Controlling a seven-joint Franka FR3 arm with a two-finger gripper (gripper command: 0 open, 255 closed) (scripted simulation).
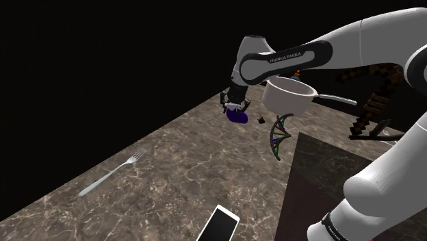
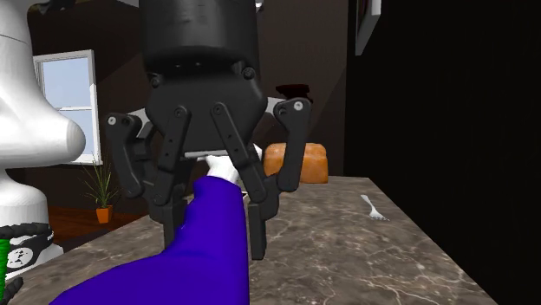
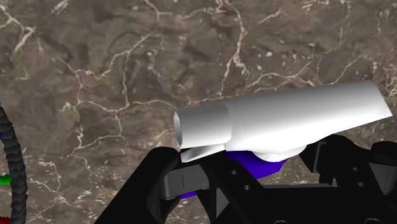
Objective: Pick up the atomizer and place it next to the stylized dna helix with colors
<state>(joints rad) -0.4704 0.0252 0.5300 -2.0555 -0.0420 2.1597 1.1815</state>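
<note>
Second exterior view close against gripper (image 2: 214, 227)

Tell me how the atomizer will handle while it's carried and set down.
Probably stiff: the atomizer shows a smooth, hard-looking purple body. Its long white spray head juts sideways past the gripper, so it may swivel in the grasp. Set on the counter, it could tip.

The white arm (image 1: 373, 34) reaches out, wrist bent down, its black fingers (image 2: 257, 227) clamped on the atomizer (image 2: 204, 251).
</note>
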